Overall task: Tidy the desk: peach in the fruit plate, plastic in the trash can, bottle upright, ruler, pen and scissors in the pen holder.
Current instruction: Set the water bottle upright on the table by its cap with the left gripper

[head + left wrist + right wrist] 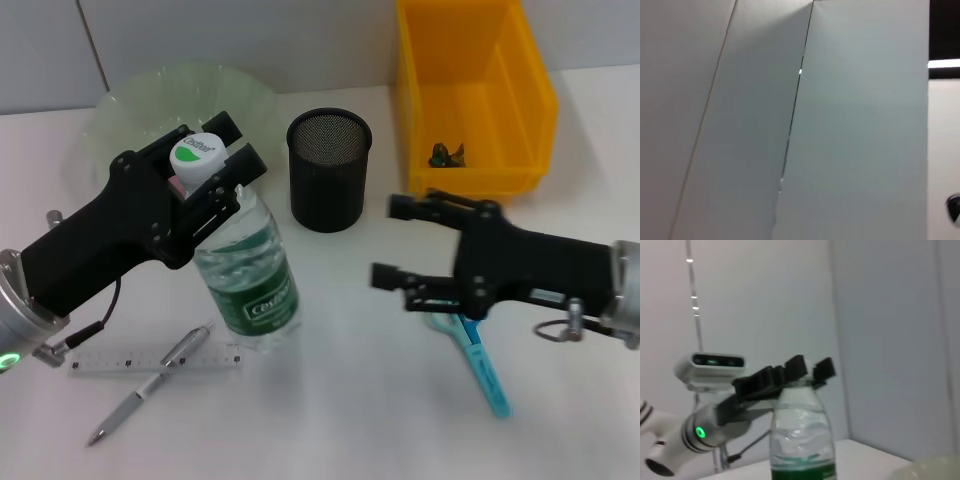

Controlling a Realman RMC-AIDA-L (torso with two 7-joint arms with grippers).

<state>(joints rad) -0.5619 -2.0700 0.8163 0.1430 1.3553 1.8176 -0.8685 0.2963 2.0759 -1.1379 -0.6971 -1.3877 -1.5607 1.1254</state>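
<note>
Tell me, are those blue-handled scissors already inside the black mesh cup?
No, the blue-handled scissors lie on the white desk under the right tool; the black mesh cup holds nothing visible.

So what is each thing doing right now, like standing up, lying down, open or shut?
Bottle: upright above the table, cap on, neck held.
Left gripper: shut on the bottle's neck.
Right gripper: open, holding nothing, above the scissors.
Scissors: lying flat.
Pen: lying across the ruler.
Ruler: lying flat.
Pen holder: upright, empty.
Yellow bin: holds a small scrap.
Plate: partly hidden, contents unclear.
</note>
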